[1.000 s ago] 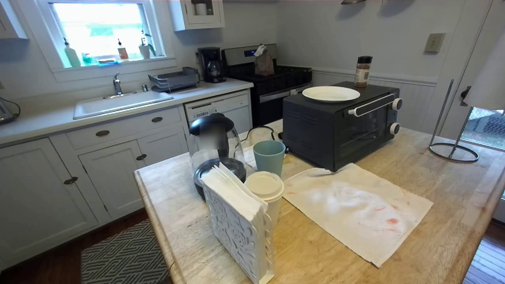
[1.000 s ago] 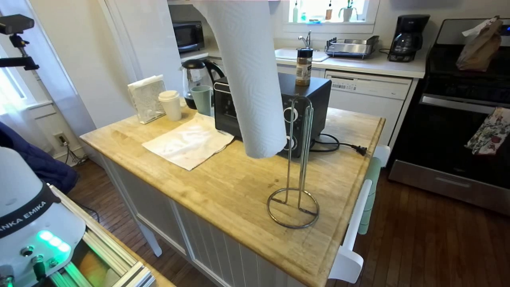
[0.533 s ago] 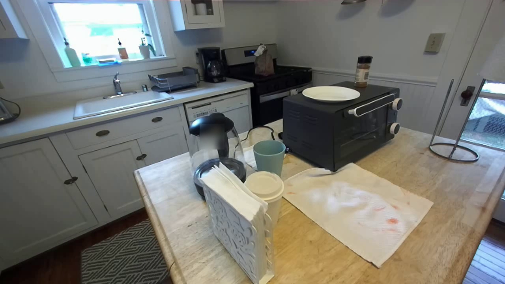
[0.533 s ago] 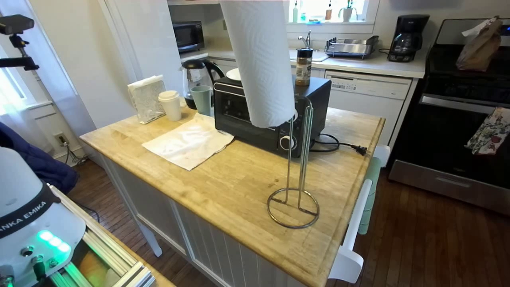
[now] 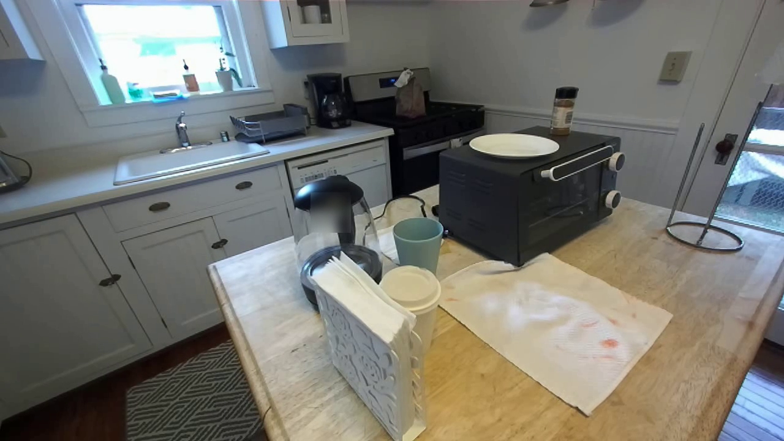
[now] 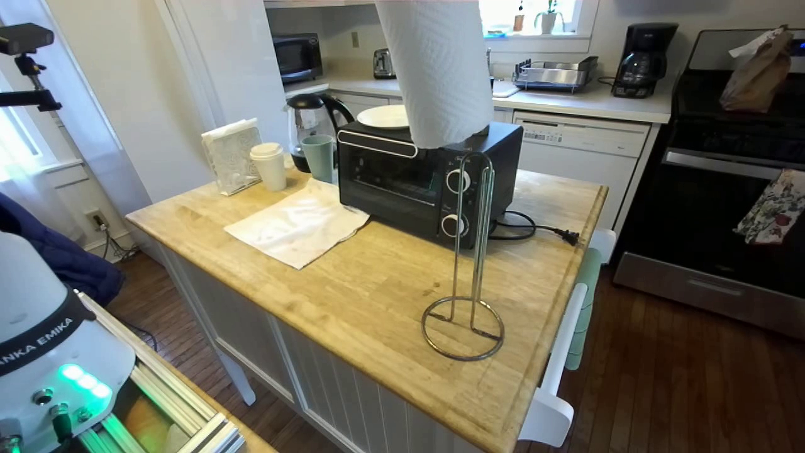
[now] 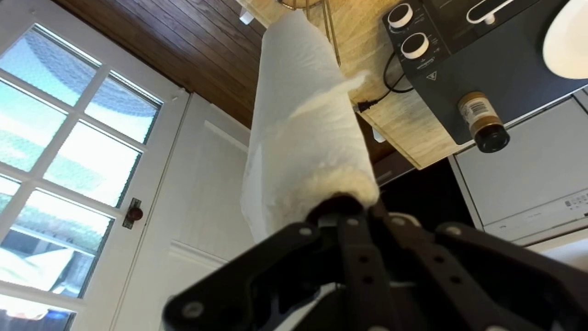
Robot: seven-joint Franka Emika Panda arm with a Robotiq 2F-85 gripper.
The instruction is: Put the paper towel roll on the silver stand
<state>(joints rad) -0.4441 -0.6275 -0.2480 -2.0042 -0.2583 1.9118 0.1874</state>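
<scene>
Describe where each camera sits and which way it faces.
Exterior view, high near the napkin holder, facing the toaster oven; no robot.
Exterior view, high near the silver stand, also facing it; robot base shows.
Wrist view, behind the visible gripper, looking down the paper towel roll.
Both exterior views share the toaster oven and silver stand.

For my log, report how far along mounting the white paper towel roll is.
Looks done: the thick white paper towel roll is off the wooden tabletop. In hand: the black gripper pinches its end. Left: slipping it over the bare, upright silver wire stand.
</scene>
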